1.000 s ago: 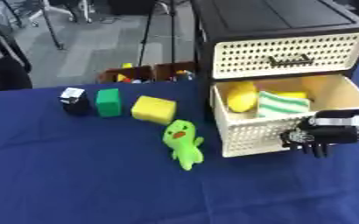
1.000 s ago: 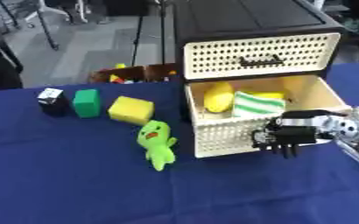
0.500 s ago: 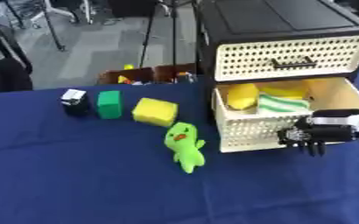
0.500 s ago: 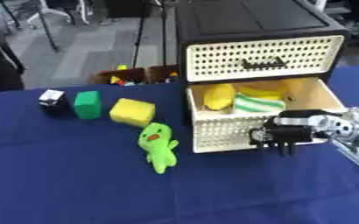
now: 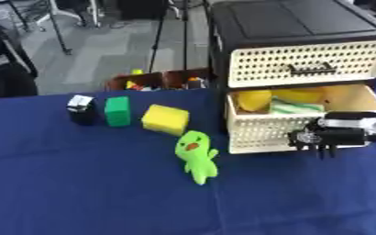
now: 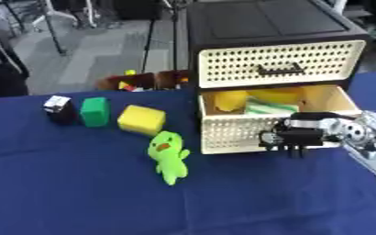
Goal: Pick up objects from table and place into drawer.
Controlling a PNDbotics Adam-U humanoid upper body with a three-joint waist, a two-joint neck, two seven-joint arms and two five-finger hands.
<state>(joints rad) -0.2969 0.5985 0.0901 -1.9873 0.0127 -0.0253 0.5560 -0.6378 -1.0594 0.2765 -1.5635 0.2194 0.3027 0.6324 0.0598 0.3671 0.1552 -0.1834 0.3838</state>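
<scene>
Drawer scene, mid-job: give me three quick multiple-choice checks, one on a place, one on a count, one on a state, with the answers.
1. Where does the green plush lie?
A. In the drawer
B. On the cloth, left of the drawer front
C. On top of the cabinet

2. How many things lie on the cloth outside the drawer?
A. Two
B. Four
C. Six

3. What is the state of the lower drawer?
A. Pulled open, with things inside
B. Pushed shut
C. Taken out of the cabinet

Answers:
1 B: the plush lies flat on the blue cloth, left of the drawer's front corner.
2 B: a black-and-white block, a green block, a yellow sponge and the plush.
3 A: it juts out from the cabinet with yellow and striped things inside; the right hand is at its front.
</scene>
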